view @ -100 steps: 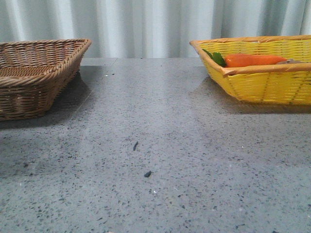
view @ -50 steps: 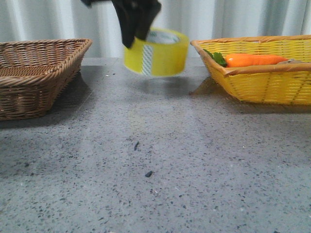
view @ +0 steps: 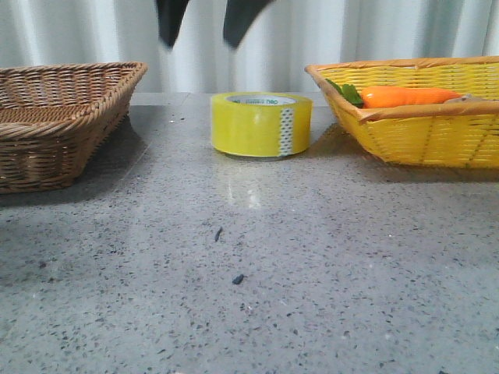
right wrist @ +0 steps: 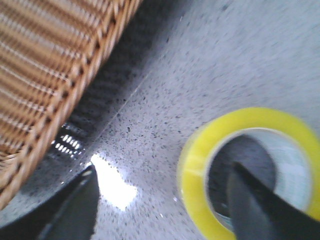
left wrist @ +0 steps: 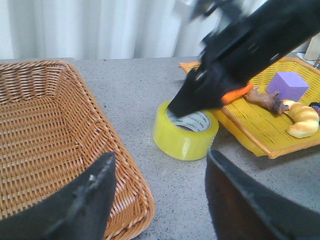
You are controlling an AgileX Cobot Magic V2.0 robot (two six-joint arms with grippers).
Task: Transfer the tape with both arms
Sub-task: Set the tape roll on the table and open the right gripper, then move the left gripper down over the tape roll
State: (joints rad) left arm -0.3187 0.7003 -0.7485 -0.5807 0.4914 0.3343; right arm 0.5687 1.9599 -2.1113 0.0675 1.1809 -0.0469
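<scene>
Between a brown wicker basket (view: 62,117) and a yellow woven basket (view: 421,132), the tape (view: 261,123) is seen lying flat on the speckled grey table (view: 257,296), its core axis upright. Directly above it the right gripper (view: 204,19) is held with fingers spread and empty. The left gripper (left wrist: 160,197), also spread wide, is kept near the brown basket, the glossy roll ahead of it.

Bench (view: 257,265) open in front of tape (view: 261,124); brown basket (view: 58,117) and yellow basket (view: 413,117) flank it.
</scene>
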